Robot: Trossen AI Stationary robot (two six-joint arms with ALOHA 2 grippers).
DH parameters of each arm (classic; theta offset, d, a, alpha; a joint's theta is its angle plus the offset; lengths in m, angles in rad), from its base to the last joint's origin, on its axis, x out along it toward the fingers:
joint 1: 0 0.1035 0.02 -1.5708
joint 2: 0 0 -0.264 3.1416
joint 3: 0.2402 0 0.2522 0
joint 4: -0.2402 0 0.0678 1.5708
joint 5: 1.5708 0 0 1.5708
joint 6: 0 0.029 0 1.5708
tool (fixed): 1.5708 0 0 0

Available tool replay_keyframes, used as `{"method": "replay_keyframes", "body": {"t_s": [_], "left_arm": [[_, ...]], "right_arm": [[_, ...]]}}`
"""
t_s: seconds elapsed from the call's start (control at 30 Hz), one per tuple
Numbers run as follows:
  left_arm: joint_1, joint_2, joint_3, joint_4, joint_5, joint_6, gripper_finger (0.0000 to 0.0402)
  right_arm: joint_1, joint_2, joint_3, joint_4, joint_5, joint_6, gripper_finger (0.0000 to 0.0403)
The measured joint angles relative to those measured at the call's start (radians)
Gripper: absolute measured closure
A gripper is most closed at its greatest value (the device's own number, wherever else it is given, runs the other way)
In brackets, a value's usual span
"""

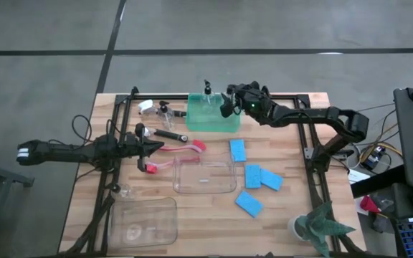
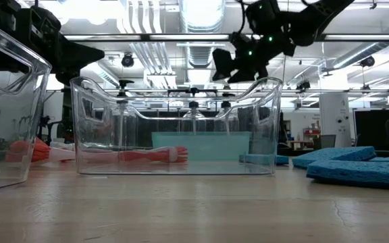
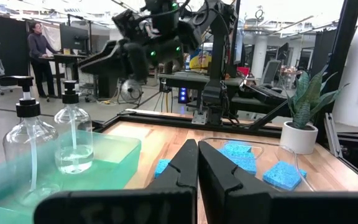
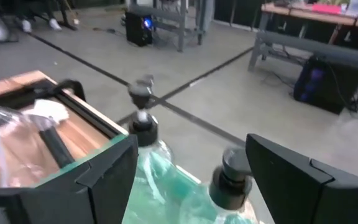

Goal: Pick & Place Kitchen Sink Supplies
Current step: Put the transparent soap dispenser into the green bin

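Clear bin (image 2: pixel 174 128) stands empty nearest the low camera, presumably awaiting supplies. Right gripper (image 1: pixel 229 102) hovers over the green tray (image 1: pixel 214 120) with jaws spread wide, holding nothing; two pump bottles (image 3: pixel 73 140) stand upright inside the tray, apparently just set down. Left gripper (image 1: pixel 151 146) rests clenched and empty near the red brush (image 1: pixel 185 147). Four blue sponges (image 1: pixel 253 175) lie unsorted on the table

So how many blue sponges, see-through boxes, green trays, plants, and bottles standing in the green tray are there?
Blue sponges: 4
Clear bins: 2
Green tray: 1
Potted plant: 1
Pump bottles in the green tray: 2
Total: 10
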State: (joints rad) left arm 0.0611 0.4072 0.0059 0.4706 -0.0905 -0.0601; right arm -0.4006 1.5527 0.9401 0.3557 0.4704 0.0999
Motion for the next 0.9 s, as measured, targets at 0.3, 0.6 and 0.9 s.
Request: {"method": "replay_keyframes", "body": {"t_s": [0.3, 0.6, 0.9], "left_arm": [[0.0, 0.0, 0.0, 0.0, 0.0, 0.0, 0.0394], [0.0, 0.0, 0.0, 0.0, 0.0, 0.0, 0.0394], [0.0, 0.0, 0.0, 0.0, 0.0, 0.0, 0.0394]], "right_arm": [[0.082, -0.074, 0.0, -0.006, 0.0, -0.007, 0.0119], [0.187, -0.104, 0.0, -0.007, 0.0, -0.056, 0.0117], [0.262, -0.092, 0.0, 0.001, 0.0, -0.051, 0.0122]]}}
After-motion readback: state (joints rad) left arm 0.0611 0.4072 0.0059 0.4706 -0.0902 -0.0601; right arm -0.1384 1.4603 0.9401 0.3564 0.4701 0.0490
